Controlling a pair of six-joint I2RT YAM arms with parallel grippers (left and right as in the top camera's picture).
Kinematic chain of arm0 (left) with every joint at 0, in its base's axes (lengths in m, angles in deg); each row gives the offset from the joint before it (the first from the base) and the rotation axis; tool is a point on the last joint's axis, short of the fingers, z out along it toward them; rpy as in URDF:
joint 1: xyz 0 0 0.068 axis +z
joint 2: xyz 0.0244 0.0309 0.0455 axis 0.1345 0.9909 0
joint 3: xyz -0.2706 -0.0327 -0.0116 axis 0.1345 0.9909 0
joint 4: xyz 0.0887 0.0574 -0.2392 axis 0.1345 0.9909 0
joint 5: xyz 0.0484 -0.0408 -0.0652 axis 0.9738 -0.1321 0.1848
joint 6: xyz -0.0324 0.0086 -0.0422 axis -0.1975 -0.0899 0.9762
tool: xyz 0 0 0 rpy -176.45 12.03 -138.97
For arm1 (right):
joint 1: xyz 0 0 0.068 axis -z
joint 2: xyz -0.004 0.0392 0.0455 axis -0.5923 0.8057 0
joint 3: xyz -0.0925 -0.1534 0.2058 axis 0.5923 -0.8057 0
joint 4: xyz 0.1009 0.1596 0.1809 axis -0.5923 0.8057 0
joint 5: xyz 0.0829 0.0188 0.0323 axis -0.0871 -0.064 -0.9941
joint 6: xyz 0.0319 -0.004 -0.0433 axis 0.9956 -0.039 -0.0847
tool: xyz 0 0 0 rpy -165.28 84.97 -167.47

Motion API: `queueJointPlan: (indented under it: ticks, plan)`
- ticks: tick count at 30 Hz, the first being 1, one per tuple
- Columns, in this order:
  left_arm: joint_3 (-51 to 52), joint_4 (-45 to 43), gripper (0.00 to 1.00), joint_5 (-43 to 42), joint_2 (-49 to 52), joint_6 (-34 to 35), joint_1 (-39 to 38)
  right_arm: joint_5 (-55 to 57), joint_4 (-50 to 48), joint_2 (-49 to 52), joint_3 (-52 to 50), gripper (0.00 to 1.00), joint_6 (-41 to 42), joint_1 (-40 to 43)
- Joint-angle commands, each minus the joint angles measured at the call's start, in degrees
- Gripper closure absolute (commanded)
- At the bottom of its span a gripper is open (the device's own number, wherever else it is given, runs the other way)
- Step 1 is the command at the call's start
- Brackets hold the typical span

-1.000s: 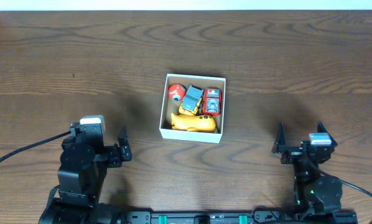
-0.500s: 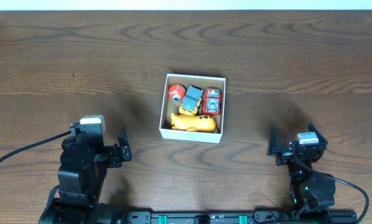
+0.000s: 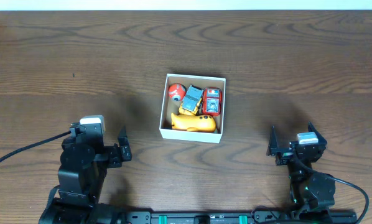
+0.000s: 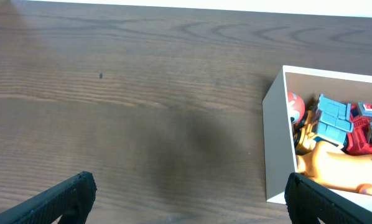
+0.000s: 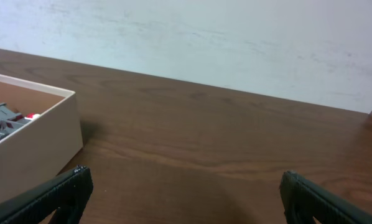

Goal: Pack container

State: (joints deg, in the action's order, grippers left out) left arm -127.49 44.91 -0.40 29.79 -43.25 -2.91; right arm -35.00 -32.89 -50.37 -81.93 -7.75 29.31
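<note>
White cardboard, brown inside: the container (image 3: 191, 133) sits at the middle of the table (image 3: 80, 56), toys (image 3: 195, 107) in it. Left tool (image 4: 189, 183) and right tool (image 5: 185, 175) are by the near edge, both spread wide, holding nothing.

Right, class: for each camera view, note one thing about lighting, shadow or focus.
Overhead: even light, sharp, faint dark patches on the table beside the container. Left wrist: a soft-edged shadow on the wood left of the container; the left gripper looks blurred at the frame's bottom. Right wrist: the container throws a short shadow to its right; the right gripper is out of focus.
</note>
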Motion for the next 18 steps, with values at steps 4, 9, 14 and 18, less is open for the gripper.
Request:
queueJointPlan:
  ticks: [4, 9, 14, 18]
  plan:
    - [0.3, -0.1, 0.02, 0.5, 0.0, 0.5, -0.2, -0.4, -0.1, -0.5, -0.4, 0.01, -0.9, 0.5]
    - [0.3, 1.6, 0.02, 0.8, -1.1, 0.0, 0.2, -0.4, -0.1, -0.5, -0.4, 0.01, -0.9, 0.5]
    - [1.2, 8.3, 0.02, 0.9, -6.1, -0.6, 5.4, -0.4, -0.1, -0.5, -0.4, 0.01, -0.9, 0.5]
    - [4.6, 10.4, 0.02, 0.9, -12.6, -1.9, 8.1, -0.4, -0.1, -0.5, -0.4, 0.01, -0.9, 0.5]
